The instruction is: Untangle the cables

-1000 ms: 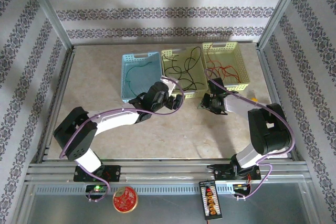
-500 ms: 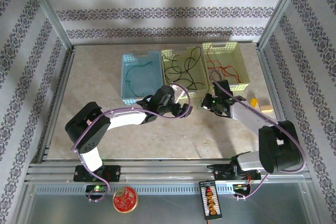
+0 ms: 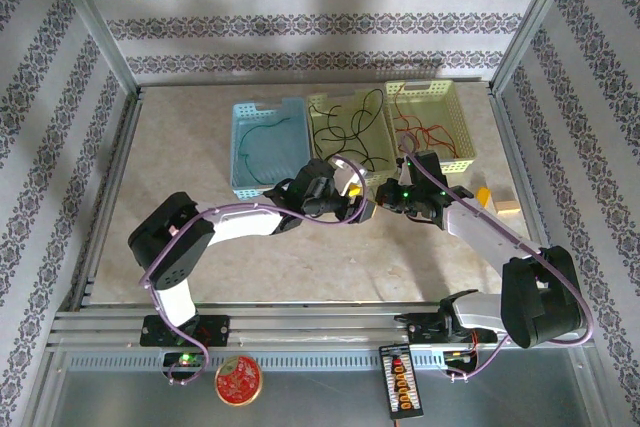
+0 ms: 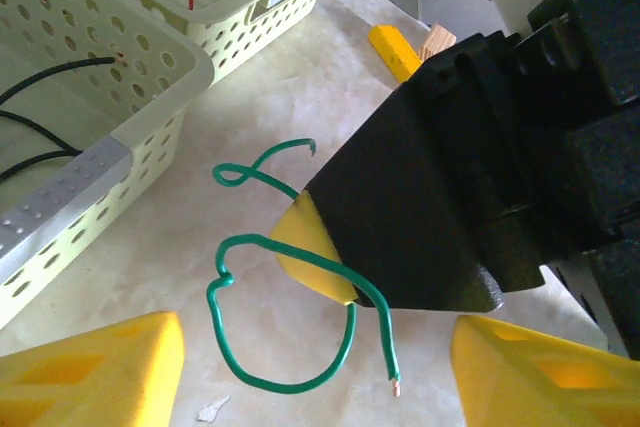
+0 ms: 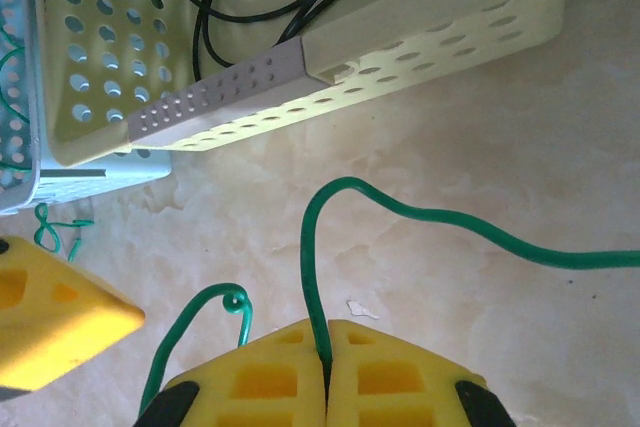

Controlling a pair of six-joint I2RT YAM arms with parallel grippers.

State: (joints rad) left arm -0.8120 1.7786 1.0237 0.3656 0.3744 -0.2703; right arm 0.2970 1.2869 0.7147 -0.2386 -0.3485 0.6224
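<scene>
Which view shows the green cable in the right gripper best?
Left wrist: the green cable shows nearly whole, pinched in the right gripper. Right wrist shows a stretch by the grip; top external, too small to tell.

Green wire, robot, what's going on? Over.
Right end effector shut on green wire. Left end effector open, facing it. Pale basket close by.

Laboratory robot cell: aluminium frame posts, patterned wall panels enclosing the desk, mounting rail along its near edge.
</scene>
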